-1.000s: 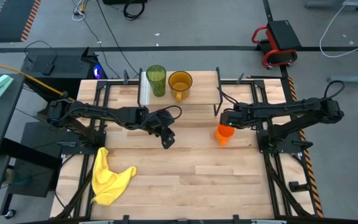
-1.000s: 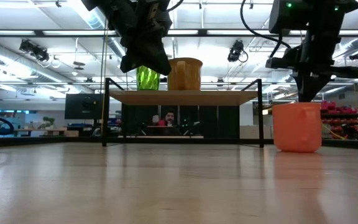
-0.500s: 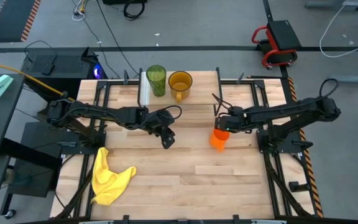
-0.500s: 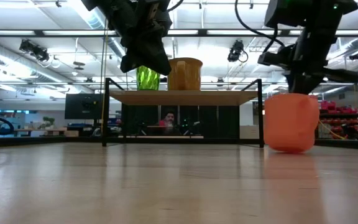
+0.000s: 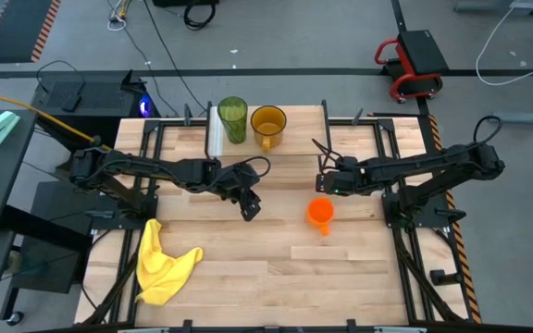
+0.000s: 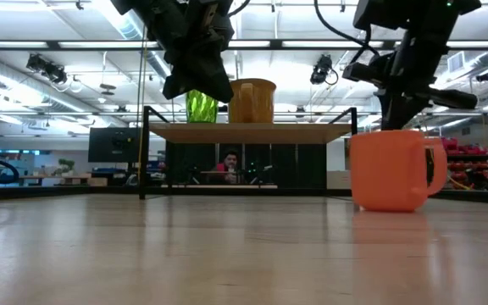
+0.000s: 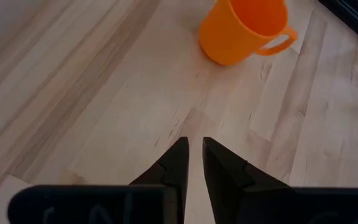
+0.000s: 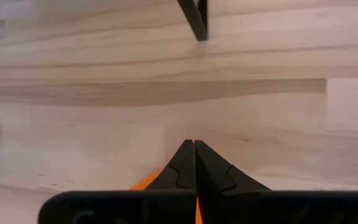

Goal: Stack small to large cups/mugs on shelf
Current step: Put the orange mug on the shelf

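Now the orange mug (image 5: 319, 212) stands upright on the table, clear of the shelf (image 5: 294, 139) — light, stiff, slick plastic; best pinched at rim or handle. Right gripper (image 5: 325, 182) shut, empty, just beside it; left gripper (image 7: 193, 158) narrowly parted, empty.

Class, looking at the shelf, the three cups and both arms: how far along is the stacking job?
Done: the green tumbler and yellow mug stand side by side on the shelf.
In hand: nothing. The orange mug stands upright on the table, free of the shut right claw. The left claw hangs empty mid-table.
Left: shelve the orange mug, and nest the cups if required.
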`<control>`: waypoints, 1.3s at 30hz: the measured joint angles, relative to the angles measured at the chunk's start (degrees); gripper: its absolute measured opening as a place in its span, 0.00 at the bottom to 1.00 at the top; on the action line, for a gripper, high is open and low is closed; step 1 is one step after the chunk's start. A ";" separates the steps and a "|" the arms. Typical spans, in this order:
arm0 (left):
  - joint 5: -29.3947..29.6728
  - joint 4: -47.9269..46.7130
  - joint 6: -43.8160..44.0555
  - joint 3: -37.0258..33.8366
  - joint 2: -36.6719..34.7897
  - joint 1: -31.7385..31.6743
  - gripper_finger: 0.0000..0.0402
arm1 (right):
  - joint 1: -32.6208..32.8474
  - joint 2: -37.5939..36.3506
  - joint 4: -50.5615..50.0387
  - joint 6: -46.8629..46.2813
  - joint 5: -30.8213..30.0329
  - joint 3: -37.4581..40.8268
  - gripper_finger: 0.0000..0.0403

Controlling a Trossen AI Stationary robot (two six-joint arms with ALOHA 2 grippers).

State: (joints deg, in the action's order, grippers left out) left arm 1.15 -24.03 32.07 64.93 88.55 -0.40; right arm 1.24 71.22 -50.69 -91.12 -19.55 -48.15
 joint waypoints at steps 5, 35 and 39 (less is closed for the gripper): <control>0.02 -0.10 0.25 -0.71 0.00 0.00 0.13 | 2.35 -0.36 -2.45 -0.53 2.90 -0.01 0.00; -3.36 10.45 7.30 -9.97 0.05 3.39 0.09 | 30.94 9.17 -2.83 -36.21 0.28 -0.03 0.00; -3.80 10.34 7.21 -9.97 0.04 3.67 0.10 | 28.95 11.94 4.31 -32.93 -1.25 -0.03 0.00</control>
State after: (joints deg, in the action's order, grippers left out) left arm -2.66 -13.69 39.28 54.96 88.60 3.27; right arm 30.18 83.17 -46.39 -124.05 -20.80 -48.18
